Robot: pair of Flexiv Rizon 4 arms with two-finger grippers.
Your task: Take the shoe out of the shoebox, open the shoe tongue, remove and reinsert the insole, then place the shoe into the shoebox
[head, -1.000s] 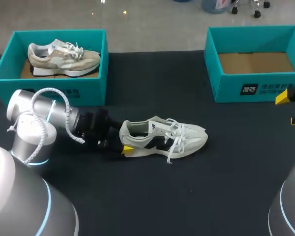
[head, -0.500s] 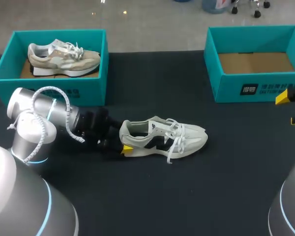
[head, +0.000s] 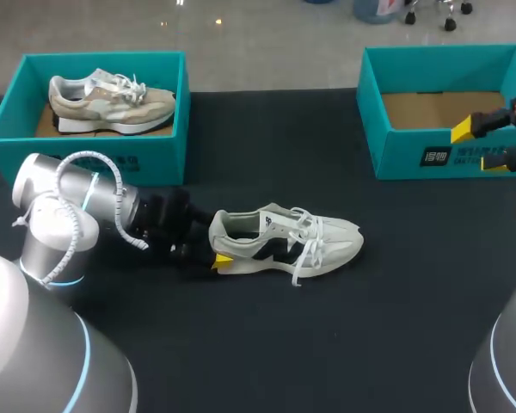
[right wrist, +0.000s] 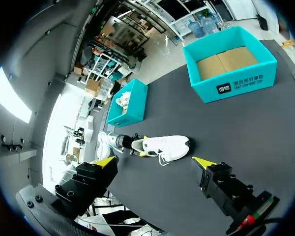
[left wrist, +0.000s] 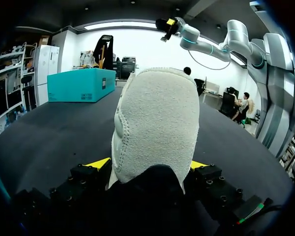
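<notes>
Right now the white shoe [head: 284,241] is sitting upright on its sole near the middle of the dark tabletop [head: 327,344], toe pointing toward the right side and laces loose over the tongue. The left tool [head: 217,249] is lying low along the tabletop behind the shoe and is clamping the heel. In the left wrist view the padded heel is filling the gap, with one yellow tip pressing on each side of it.

The right tool [head: 479,146] is hovering over the front wall of the right box [head: 396,159], well apart from the shoe. Its fingers are standing wide apart and are holding nothing. The brown cardboard floor of that box is showing. At the far left, the left box [head: 146,159] is holding a beige shoe [head: 112,99], lying toe to the right.
</notes>
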